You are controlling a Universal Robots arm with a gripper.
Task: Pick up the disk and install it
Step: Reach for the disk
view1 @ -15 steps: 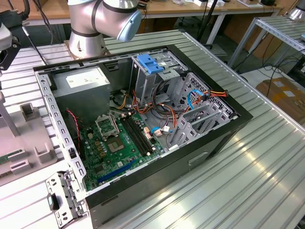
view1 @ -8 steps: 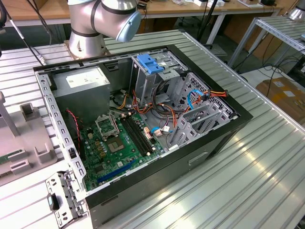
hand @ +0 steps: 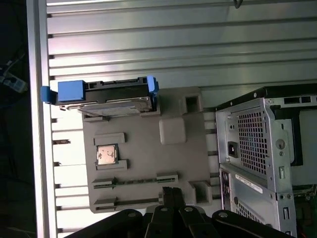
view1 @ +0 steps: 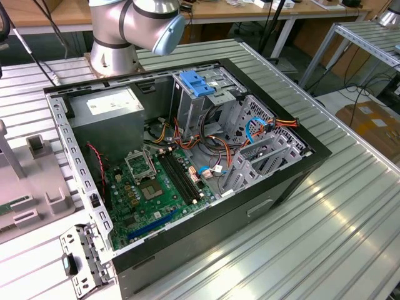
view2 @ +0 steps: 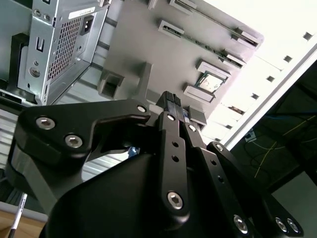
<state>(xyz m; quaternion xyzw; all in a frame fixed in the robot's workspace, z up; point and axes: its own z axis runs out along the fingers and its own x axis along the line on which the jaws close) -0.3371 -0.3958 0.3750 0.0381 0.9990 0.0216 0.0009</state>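
The disk (hand: 106,99) stands on its long edge in a slot at one end of a grey fixture tray (hand: 173,131), with blue plastic rails at both its ends. My gripper (hand: 171,196) hovers high above about the middle of that tray, well away from the disk. In the second wrist view the gripper (view2: 171,103) has its two black fingertips pressed together with nothing between them. The open computer case (view1: 187,156) lies on its side on the slatted metal table, beside the tray.
Inside the case are a grey power supply (view1: 109,109), a light-blue bracket (view1: 197,84) on the drive cage, the green motherboard (view1: 150,187) and loose cables. A small square chip (hand: 106,154) sits in the tray. The arm's base (view1: 122,37) stands behind the case.
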